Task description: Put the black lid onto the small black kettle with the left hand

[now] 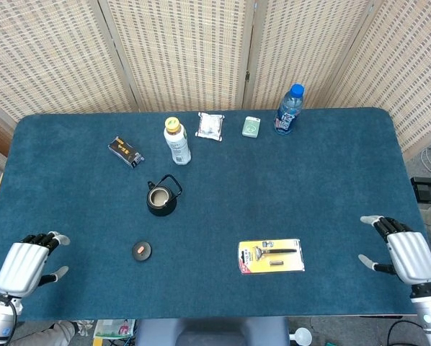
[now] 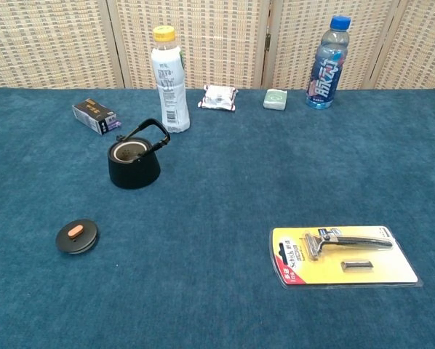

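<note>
The small black kettle (image 1: pixel 161 199) (image 2: pixel 134 162) stands left of the table's middle, uncovered, its wire handle tipped to the right. The black lid (image 1: pixel 141 250) (image 2: pixel 76 236) with an orange knob lies flat on the blue cloth, nearer the front edge and slightly left of the kettle. My left hand (image 1: pixel 28 262) hovers open at the front left corner, well left of the lid, holding nothing. Over at the front right edge, my right hand (image 1: pixel 403 251) is also open and empty. Neither hand appears in the chest view.
A yellow razor pack (image 1: pixel 271 256) (image 2: pixel 342 255) lies front right of centre. Along the back stand a white bottle (image 1: pixel 176 141) (image 2: pixel 169 78), a small dark box (image 1: pixel 125 151) (image 2: pixel 96 116), a white packet (image 1: pixel 210 125), a green packet (image 1: pixel 251 126) and a blue bottle (image 1: pixel 288 109) (image 2: pixel 326 62).
</note>
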`<move>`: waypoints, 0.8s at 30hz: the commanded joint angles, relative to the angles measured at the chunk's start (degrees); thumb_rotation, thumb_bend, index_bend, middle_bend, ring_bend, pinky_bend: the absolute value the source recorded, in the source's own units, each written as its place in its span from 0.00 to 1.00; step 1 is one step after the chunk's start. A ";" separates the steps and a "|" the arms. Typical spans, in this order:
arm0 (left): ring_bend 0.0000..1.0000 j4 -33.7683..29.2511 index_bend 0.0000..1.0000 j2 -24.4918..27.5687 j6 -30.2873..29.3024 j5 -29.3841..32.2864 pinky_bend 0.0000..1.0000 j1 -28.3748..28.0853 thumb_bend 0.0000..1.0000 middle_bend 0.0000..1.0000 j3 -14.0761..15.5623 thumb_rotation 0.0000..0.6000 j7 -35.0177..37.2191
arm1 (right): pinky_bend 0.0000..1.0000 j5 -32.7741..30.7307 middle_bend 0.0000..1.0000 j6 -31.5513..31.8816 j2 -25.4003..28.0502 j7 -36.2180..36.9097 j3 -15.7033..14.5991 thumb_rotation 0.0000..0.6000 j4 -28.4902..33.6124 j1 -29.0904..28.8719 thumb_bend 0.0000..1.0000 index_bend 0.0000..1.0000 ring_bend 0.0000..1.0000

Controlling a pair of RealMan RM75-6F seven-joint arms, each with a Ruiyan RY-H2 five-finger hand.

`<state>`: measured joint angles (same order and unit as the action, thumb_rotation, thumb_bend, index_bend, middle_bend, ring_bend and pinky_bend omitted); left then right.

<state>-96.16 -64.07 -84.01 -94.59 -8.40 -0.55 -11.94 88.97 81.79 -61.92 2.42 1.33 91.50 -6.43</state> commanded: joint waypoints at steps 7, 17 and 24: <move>0.75 -4.46 0.22 2.38 5.09 -2.52 0.91 -3.91 0.08 0.88 0.55 1.00 -0.42 | 0.39 0.07 0.30 -0.04 0.10 0.51 0.02 1.00 -0.06 -0.10 0.08 0.26 0.27; 0.87 -6.07 0.18 1.16 11.15 -0.85 1.00 -7.39 0.05 1.00 0.00 1.00 -6.60 | 0.39 -0.29 0.30 0.84 -0.09 0.14 0.41 1.00 -0.19 0.23 0.08 0.27 0.27; 0.92 -6.24 0.19 -0.94 14.75 1.65 1.00 -9.06 0.05 1.00 -0.09 1.00 -9.40 | 0.39 -0.28 0.30 1.63 0.03 -0.03 0.55 1.00 0.10 0.59 0.08 0.27 0.27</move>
<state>-102.38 -64.86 -69.40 -93.08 -17.35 -0.61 -21.22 88.67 83.42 -61.90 2.40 1.87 91.59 -5.85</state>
